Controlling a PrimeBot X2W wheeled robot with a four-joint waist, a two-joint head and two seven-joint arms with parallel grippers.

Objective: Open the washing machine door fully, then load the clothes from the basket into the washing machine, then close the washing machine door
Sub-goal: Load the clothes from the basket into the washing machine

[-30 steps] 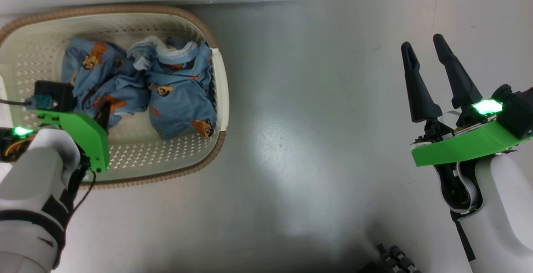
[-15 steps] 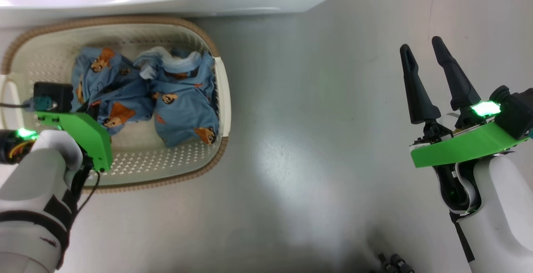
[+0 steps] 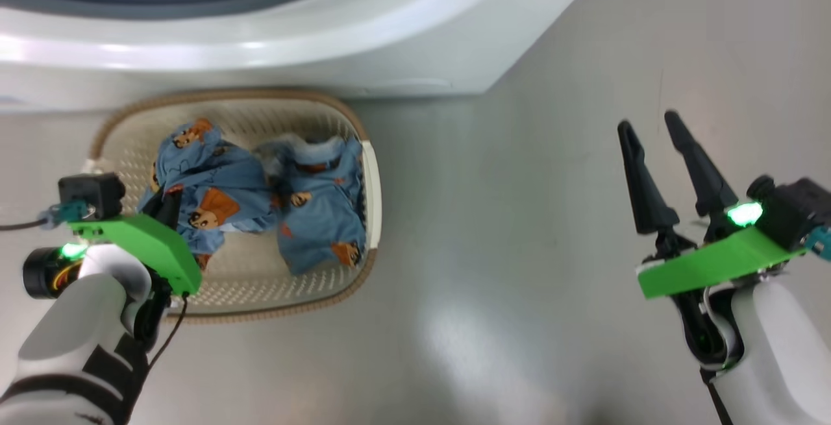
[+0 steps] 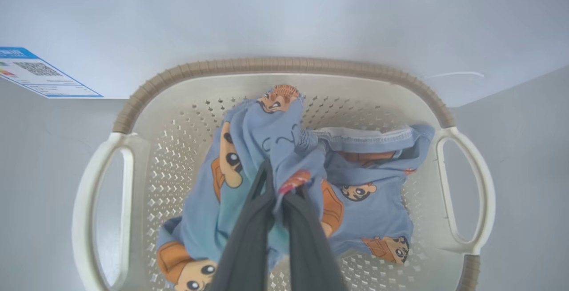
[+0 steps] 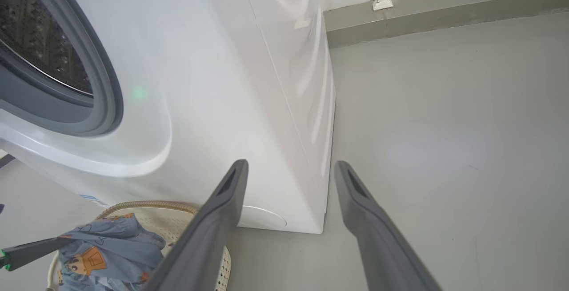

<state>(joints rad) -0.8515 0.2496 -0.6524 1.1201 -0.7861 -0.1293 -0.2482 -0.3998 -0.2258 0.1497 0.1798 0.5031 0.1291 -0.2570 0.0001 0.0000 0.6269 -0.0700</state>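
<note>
inside one basket [image 3: 371,175], left claw [image 4: 282,180] pinches one of two clothes [image 4: 284,137]; right claw [image 3: 648,122] gapes.

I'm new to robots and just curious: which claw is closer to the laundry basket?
The left. The left gripper is above the basket, shut on one of the clothes inside it; the right gripper is open over the floor, well off to the basket's right.

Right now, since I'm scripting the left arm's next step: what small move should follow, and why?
Probably lift the left pincer straight up. It is shut on a fold of the clothes, which lie in the basket, and the washing machine opening above stands uncovered, ready for loading.
</note>
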